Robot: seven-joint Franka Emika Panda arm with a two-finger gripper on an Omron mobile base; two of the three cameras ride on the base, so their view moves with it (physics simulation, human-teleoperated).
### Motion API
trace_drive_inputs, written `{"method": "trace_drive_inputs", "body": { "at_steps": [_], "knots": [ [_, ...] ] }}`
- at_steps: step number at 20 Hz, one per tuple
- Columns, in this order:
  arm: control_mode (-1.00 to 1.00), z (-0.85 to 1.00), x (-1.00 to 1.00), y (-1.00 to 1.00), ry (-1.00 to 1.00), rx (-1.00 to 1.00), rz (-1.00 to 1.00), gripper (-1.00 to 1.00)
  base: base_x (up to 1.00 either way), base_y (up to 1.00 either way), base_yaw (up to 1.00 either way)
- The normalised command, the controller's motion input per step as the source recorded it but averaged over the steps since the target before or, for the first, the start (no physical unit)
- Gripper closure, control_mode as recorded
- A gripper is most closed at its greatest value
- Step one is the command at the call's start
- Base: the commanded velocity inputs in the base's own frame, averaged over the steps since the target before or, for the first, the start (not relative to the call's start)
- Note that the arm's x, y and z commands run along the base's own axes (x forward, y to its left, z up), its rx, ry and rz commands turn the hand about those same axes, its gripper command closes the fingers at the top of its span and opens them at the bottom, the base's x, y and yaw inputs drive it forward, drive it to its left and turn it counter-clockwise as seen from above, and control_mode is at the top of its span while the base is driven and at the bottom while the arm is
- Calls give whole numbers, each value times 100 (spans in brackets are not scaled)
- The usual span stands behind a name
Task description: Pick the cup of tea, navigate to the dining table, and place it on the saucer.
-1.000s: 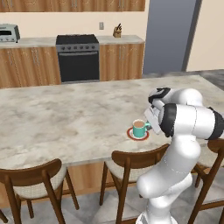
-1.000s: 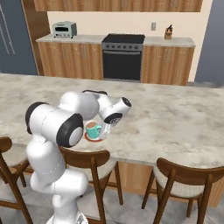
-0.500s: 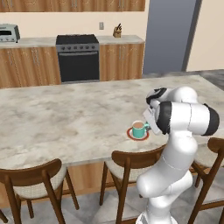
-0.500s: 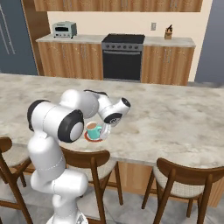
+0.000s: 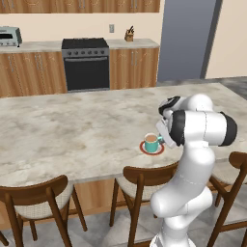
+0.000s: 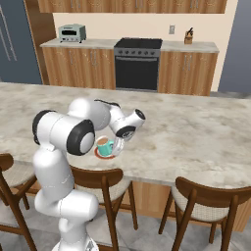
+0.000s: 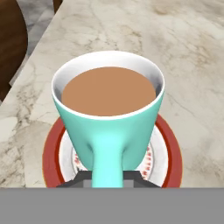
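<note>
The teal cup of tea point(image 7: 109, 109) stands upright on the red-rimmed white saucer point(image 7: 169, 148), full of brown liquid. Its handle points at the hand camera and sits between my gripper's point(image 7: 107, 180) dark finger tips, which are shut on it. From the left base view the cup point(image 5: 152, 143) and saucer point(image 5: 144, 149) lie near the front edge of the marbled dining table point(image 5: 72, 130), with my gripper point(image 5: 163, 140) at the cup's right side. The right base view has the cup point(image 6: 103, 145) on the saucer point(image 6: 99, 155) just left of my gripper point(image 6: 119, 145).
Wooden chairs point(image 5: 140, 185) point(image 6: 206, 201) are tucked under the table's near edge, one right below the saucer. Beyond the table stand a black stove point(image 5: 86, 62), a toaster point(image 6: 72, 33), a knife block point(image 5: 128, 35) and a grey fridge point(image 5: 185, 38).
The cup has stayed upright on the saucer. My arm's elbow has shifted slightly while the hand remained at the cup's handle.
</note>
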Motion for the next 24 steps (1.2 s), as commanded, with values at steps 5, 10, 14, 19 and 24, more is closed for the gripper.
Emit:
{"method": "trace_drive_inputs", "body": {
  "at_steps": [5,10,14,19,24],
  "knots": [
    [-100,-7,27,2,0,0,0,100,0,0,0],
    [-100,-25,10,1,-2,0,0,100,0,0,0],
    [-100,-21,0,4,-1,0,0,100,0,0,0],
    [-100,-17,0,9,0,-2,0,-100,0,0,0],
    [-100,4,0,0,0,-3,0,-100,0,0,0]
  ]
}}
